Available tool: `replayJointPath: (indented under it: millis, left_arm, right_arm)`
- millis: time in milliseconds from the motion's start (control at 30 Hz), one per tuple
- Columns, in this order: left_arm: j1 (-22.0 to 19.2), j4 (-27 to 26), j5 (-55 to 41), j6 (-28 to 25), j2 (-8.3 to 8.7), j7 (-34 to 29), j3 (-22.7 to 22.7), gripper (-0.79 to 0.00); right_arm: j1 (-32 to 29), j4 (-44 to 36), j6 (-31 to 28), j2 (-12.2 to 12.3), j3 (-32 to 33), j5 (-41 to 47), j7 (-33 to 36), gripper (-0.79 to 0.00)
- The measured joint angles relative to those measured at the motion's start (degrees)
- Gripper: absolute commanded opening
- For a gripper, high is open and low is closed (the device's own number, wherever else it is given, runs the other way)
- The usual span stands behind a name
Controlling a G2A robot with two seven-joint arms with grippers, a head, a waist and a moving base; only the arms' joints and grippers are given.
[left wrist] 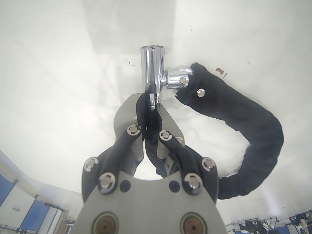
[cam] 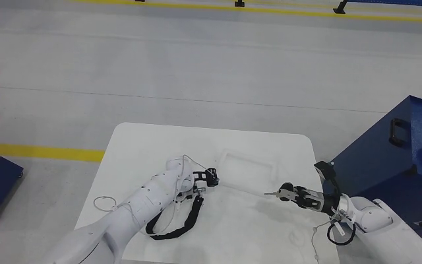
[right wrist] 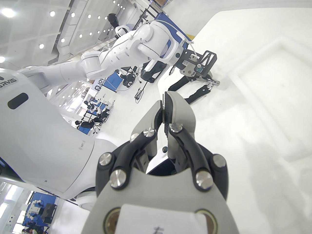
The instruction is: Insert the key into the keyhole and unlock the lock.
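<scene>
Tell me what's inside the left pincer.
A black sleeve, clamped, with the chrome lock cylinder sticking out past the pincer. The fingers hide the sleeve's gripped sides.

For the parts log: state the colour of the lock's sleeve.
Black: the lock's fabric sleeve, clearest in the left wrist view.

The lock (left wrist: 152, 69) is chrome with a black sleeve (left wrist: 256, 132), the table (left wrist: 48, 49) white.

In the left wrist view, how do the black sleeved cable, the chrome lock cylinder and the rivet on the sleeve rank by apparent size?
1. black sleeved cable
2. chrome lock cylinder
3. rivet
They sit at a similar distance, so the order looks reliable.
</scene>
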Motion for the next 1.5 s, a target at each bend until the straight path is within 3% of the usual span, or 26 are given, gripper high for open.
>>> replayJointPath:
  millis: [300, 500, 667, 833, 967, 1233, 1500]
  left_arm:
    - [1.6, -5.4, 7.2, 6.3, 2.06, 7.0, -2.3, -0.785]
    - [6.1, -17.4, 13.3, 11.5, 6.27, 6.7, -7.3, -0.785]
    - [13.1, -31.7, 18.7, 12.4, 10.94, 2.2, -14.3, -0.785]
    - [21.0, -45.2, 21.2, 9.5, 14.81, -0.5, -22.5, -0.785]
    - [26.3, -52.3, 18.5, 5.1, 16.93, 2.3, -29.3, -0.785]
    - [32.9, -57.9, 14.0, -3.1, 19.57, 10.8, -39.7, -0.785]
    - [36.9, -60.9, 17.9, -7.1, 21.03, 22.7, -44.3, -0.785]
  right_arm:
    - [0.0, 0.0, 0.0, 0.0, 0.0, 0.0, 0.0, -0.785]
    - [0.0, 0.0, 0.0, 0.0, 0.0, 0.0, 0.0, -0.785]
    - [0.0, 0.0, 0.0, 0.0, 0.0, 0.0, 0.0, -0.785]
    - [0.0, 0.0, 0.0, 0.0, 0.0, 0.0, 0.0, -0.785]
    - [0.0, 0.0, 0.0, 0.0, 0.0, 0.0, 0.0, -0.785]
    - [0.0, 0.0, 0.0, 0.0, 0.0, 0.0, 0.0, -0.785]
    - [0.0, 0.0, 0.0, 0.0, 0.0, 0.0, 0.0, -0.785]
